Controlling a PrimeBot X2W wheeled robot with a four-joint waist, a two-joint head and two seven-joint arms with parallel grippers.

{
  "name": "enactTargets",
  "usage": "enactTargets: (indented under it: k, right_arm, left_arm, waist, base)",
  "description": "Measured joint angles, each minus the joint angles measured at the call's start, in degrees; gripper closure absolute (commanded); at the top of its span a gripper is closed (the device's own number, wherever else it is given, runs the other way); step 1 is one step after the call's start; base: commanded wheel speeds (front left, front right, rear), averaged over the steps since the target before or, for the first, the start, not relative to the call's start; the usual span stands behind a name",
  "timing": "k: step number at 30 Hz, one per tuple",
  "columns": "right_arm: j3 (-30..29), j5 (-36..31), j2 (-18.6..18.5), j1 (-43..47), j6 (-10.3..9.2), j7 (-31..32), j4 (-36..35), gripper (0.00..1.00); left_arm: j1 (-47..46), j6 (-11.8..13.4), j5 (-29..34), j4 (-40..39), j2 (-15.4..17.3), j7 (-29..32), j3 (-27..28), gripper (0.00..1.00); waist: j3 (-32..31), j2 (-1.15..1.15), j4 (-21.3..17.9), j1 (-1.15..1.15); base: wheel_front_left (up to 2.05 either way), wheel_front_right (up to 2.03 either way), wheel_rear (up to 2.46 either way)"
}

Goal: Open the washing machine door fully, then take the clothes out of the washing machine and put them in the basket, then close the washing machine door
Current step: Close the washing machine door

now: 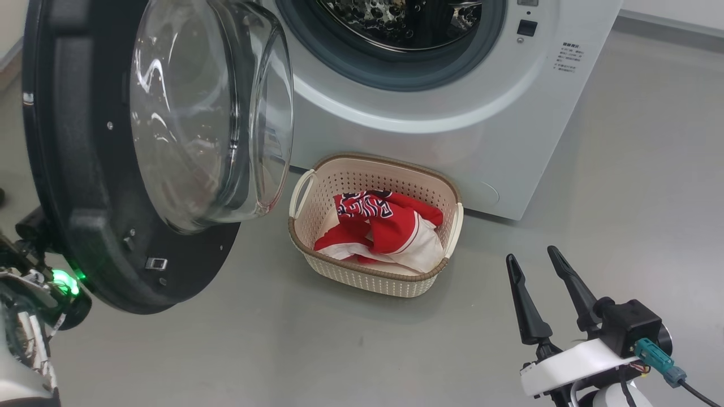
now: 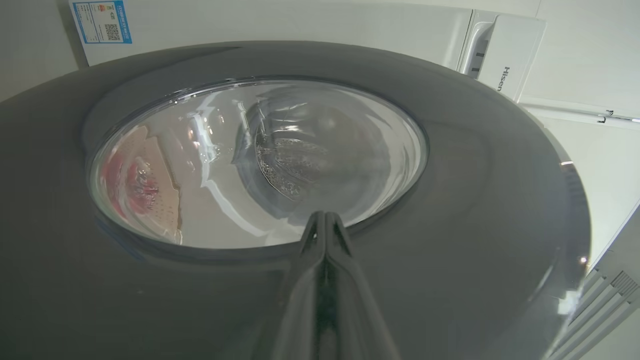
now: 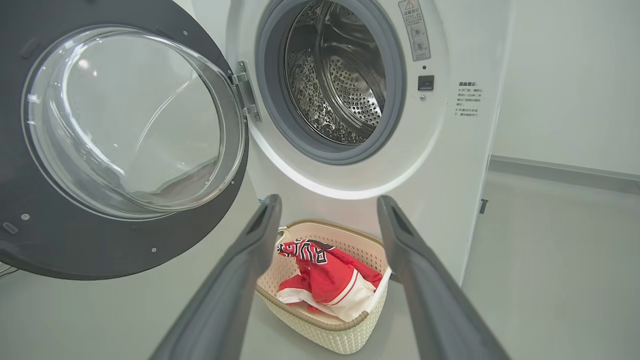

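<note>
All visible clothes [image 1: 390, 226] are being held in the basket [image 1: 367, 280] before the washing machine [image 1: 452, 130]. The washing machine door [image 1: 73, 169] is being faced by the left gripper [image 2: 325, 216], pinched together and empty, seemingly for closing it. The right gripper [image 1: 531, 255] is being held wide, empty.

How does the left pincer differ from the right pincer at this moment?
The left pincer is shut, fingers together; the right pincer is open, fingers apart. The left pincer faces the outer side of the washing machine door; the right pincer faces the basket and the washing machine. Both are dark, two-fingered, and hold nothing.
</note>
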Motion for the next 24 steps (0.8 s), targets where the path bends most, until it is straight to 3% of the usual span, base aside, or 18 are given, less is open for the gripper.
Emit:
enactTargets:
  k: [11,24]
  right_arm:
    - [0.2,0.3,0.2,0.5,-0.01,0.0,0.0,0.0]
    - [0.6,0.3,0.6,0.5,-0.01,-0.2,0.0,0.0]
  left_arm:
    - [3.1,-0.1,-0.8,-5.2,-3.9,3.3,-2.2,1.0]
    - [8.1,0.8,-3.5,-11.1,-4.8,5.6,-4.2,1.0]
  waist:
    - [-0.6,0.0,-0.5,0.0]
    - [-0.3,0.0,-4.2,0.0]
  base:
    - [0.0,0.0,0.0]
    - [0.0,0.0,0.0]
